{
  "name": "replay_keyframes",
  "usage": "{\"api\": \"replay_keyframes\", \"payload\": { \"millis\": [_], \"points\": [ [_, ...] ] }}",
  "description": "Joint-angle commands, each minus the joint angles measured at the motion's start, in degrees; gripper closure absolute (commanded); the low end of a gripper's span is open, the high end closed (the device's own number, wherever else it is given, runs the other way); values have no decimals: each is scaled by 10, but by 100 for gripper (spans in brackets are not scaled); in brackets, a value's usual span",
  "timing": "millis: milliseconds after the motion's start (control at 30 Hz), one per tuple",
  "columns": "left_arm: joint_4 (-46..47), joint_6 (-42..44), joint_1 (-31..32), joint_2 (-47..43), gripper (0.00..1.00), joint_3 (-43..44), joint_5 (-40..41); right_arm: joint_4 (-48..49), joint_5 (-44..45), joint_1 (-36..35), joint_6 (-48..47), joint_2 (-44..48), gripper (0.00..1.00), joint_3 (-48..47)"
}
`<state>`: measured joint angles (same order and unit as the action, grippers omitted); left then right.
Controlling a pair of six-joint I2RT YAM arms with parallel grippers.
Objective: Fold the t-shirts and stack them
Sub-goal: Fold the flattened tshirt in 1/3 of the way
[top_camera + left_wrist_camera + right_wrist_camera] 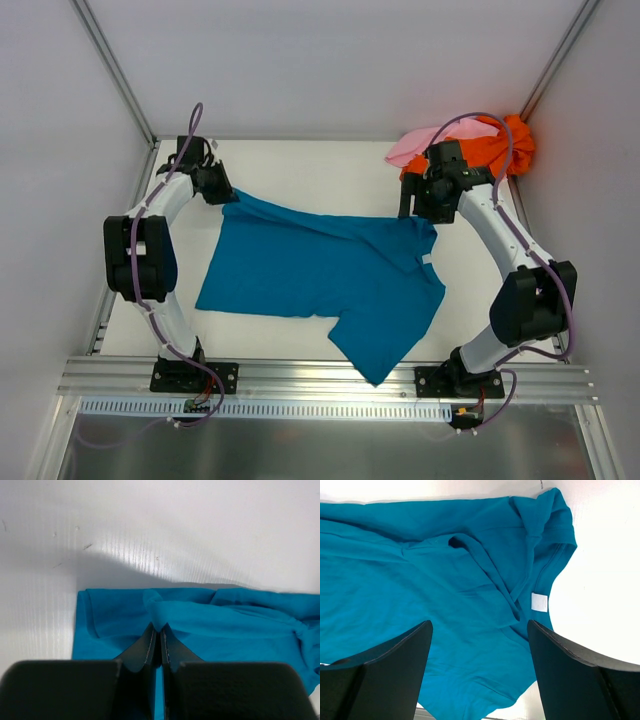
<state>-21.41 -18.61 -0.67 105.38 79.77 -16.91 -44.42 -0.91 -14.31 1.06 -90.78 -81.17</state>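
Observation:
The teal-blue t-shirt (pixel 320 275) lies spread and rumpled on the white table, one part reaching the front edge. Its white neck tag (pixel 539 602) shows at the right. My left gripper (pixel 228 195) is shut on the shirt's far left corner (pixel 165 611), a fold pinched between the fingers. My right gripper (pixel 415 208) is open above the shirt's far right edge, its fingers (pixel 395 665) wide apart over the cloth (pixel 445 580) and holding nothing. The bright orange t-shirt (pixel 510 145) and the pale pink t-shirt (pixel 420 145) lie bunched in the far right corner.
White walls enclose the table on three sides, with metal posts in the back corners. An aluminium rail (pixel 330 375) runs along the front edge by the arm bases. Bare table (pixel 310 170) lies behind the shirt.

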Motion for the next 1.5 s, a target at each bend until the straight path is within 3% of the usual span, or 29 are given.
{"api": "replay_keyframes", "payload": {
  "millis": [0,233,533,567,600,667,867,1333,1433,1467],
  "points": [
    [-11,9,5,3,100,16,2,-4,0,-3,4,-1,19,-24],
    [-17,11,4,-30,100,-65,1,-4,-4,-3,9,-19,19,-42],
    [-25,7,22,-56,97,-106,-5,-4,-10,-4,11,-30,19,-57],
    [-34,8,22,-59,88,-106,-6,-4,-11,-3,11,-29,19,-57],
    [-35,9,22,-63,49,-108,-8,-4,-10,-3,11,-29,19,-57],
    [-22,6,24,-88,2,-129,-1,-4,-9,-4,11,-26,19,-56],
    [21,-17,24,-146,1,-160,24,-3,-8,-3,7,-24,19,-55],
    [19,-21,20,-45,8,-93,35,-3,-5,-3,0,-13,19,-44],
    [18,-16,20,-38,26,-89,38,-3,-4,-3,-1,-12,19,-40],
    [18,-15,20,-36,37,-88,41,-1,-5,-3,0,-12,19,-39]
  ]
}}
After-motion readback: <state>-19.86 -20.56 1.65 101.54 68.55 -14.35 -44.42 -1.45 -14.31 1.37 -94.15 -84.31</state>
